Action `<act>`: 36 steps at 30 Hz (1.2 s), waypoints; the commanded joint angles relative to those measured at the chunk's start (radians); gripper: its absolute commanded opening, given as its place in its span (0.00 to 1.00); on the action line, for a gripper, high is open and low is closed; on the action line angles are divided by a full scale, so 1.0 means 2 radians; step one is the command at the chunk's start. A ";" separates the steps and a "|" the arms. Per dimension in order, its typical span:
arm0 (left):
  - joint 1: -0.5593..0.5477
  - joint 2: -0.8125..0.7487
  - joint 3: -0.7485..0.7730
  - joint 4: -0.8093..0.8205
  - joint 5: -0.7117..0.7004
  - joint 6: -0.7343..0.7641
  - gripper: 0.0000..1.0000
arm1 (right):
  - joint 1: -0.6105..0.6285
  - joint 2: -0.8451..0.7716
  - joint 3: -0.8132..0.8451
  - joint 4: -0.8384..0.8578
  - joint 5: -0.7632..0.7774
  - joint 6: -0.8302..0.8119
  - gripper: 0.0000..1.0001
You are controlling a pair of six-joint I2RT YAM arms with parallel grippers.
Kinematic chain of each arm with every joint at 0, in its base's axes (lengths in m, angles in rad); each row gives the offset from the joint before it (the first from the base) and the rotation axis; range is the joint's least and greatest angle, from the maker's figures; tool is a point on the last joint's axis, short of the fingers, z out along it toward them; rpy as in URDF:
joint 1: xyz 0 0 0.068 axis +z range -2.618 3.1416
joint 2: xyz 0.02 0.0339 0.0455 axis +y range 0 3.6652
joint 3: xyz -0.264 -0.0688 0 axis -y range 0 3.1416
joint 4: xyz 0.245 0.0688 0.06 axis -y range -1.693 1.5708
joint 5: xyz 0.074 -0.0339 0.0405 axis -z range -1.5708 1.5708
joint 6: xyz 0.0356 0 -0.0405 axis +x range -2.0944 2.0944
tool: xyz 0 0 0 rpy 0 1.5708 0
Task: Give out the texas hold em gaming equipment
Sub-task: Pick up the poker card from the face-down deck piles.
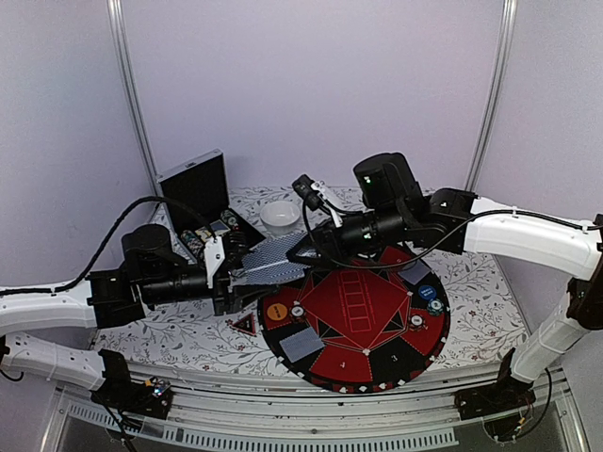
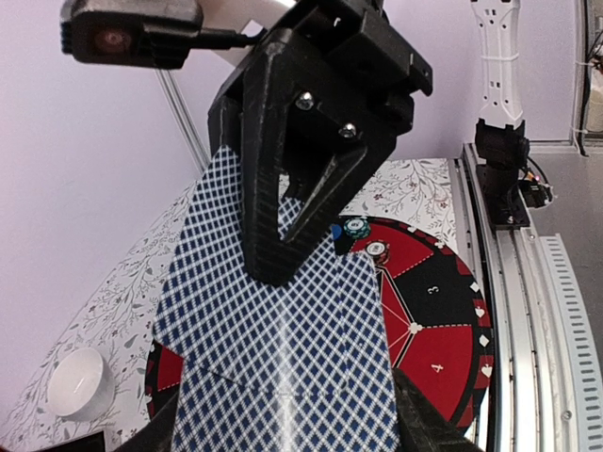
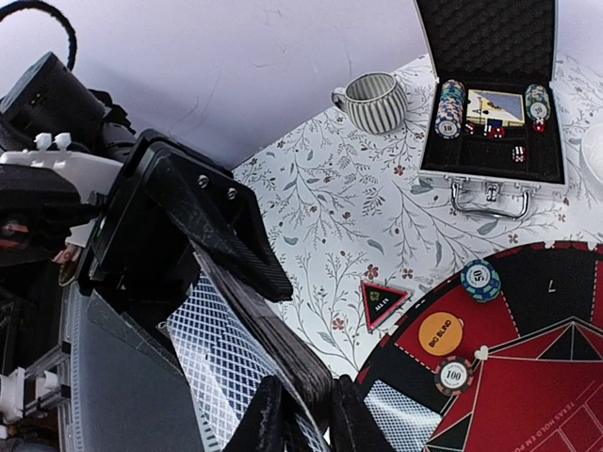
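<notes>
at centre frame the cards (image 1: 276, 256) lie lengthwise left to right: left gripper (image 1: 234, 273) clamped on their left end, right gripper (image 1: 300, 250) pinched on the right end.

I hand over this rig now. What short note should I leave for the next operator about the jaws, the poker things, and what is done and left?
Left gripper: jaws shut on the fanned cards, held above the table.
Right gripper: jaws shut on an edge of the same cards.
Done: two dealt cards lie face down on the felt mat. The orange button, blue button and some chips are placed on it too.
Left: probably more cards to deal. Spare chips stand in the open case.
</notes>
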 commanded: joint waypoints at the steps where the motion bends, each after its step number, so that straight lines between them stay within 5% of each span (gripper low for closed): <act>1: -0.001 0.001 0.003 0.023 0.001 0.006 0.55 | 0.000 -0.015 0.017 -0.046 0.034 -0.010 0.11; 6: -0.001 0.004 0.004 0.021 -0.001 0.006 0.55 | 0.000 -0.026 0.025 -0.069 0.047 -0.015 0.02; 23: -0.001 0.003 0.004 0.023 0.008 0.003 0.56 | 0.000 -0.050 0.035 -0.075 -0.001 -0.017 0.02; 30: -0.001 -0.002 0.003 0.024 0.009 0.001 0.53 | -0.001 -0.028 0.031 -0.066 -0.003 -0.017 0.18; 36: -0.002 -0.001 0.005 0.021 0.010 0.002 0.53 | -0.009 -0.023 0.021 -0.064 0.001 -0.011 0.18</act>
